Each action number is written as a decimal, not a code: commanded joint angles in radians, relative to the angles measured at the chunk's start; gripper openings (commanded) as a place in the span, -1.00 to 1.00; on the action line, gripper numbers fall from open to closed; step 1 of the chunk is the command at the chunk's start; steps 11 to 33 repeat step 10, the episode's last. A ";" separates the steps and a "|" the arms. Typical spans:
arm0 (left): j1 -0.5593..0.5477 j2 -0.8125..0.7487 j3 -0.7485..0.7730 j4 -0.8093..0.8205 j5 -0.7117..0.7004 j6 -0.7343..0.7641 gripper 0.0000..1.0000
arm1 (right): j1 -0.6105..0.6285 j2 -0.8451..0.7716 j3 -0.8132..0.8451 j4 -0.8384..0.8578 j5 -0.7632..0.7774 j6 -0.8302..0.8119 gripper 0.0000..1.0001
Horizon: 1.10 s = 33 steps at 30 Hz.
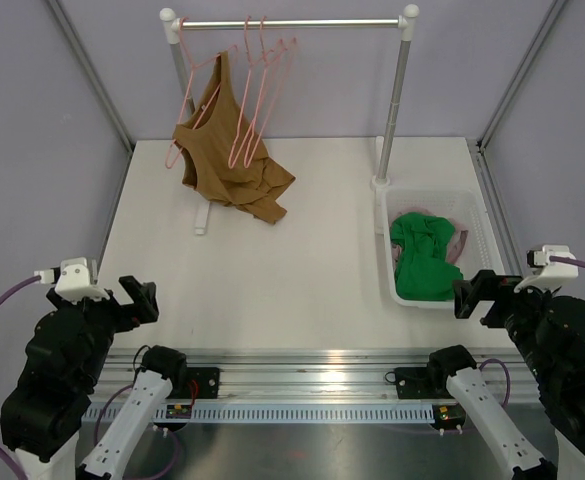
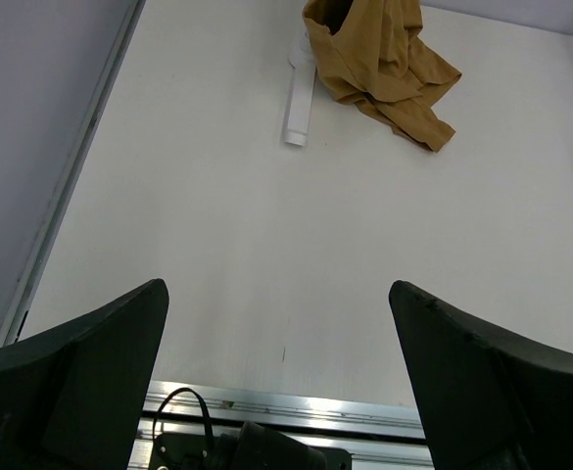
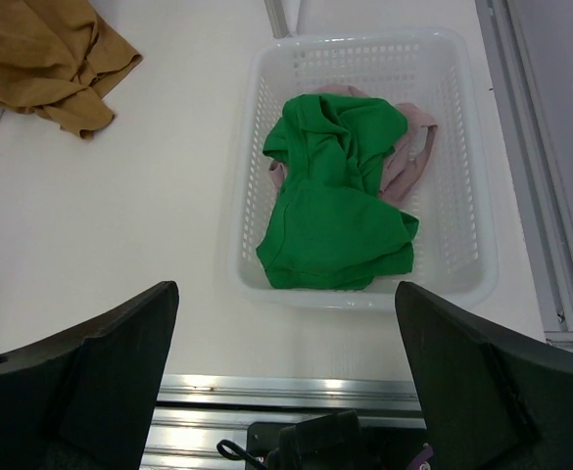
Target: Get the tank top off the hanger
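A brown tank top hangs on a pink hanger from the rail at the back left; its lower part lies bunched on the table. It also shows in the left wrist view and the right wrist view. My left gripper is open and empty at the near left, far from the top; its fingers are wide apart. My right gripper is open and empty at the near right, just in front of the basket.
A clothes rail on two white posts stands at the back, with two more empty pink hangers. A white basket at the right holds a green garment and a pink one. Metal frame rails edge the table.
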 commanded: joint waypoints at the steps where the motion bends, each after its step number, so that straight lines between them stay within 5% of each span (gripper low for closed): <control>1: -0.004 -0.013 -0.018 0.061 0.033 0.016 0.98 | 0.009 0.038 -0.014 0.045 0.006 0.013 0.99; 33: -0.003 -0.016 -0.035 0.082 0.023 0.023 0.98 | 0.009 0.065 -0.030 0.069 0.014 0.017 0.99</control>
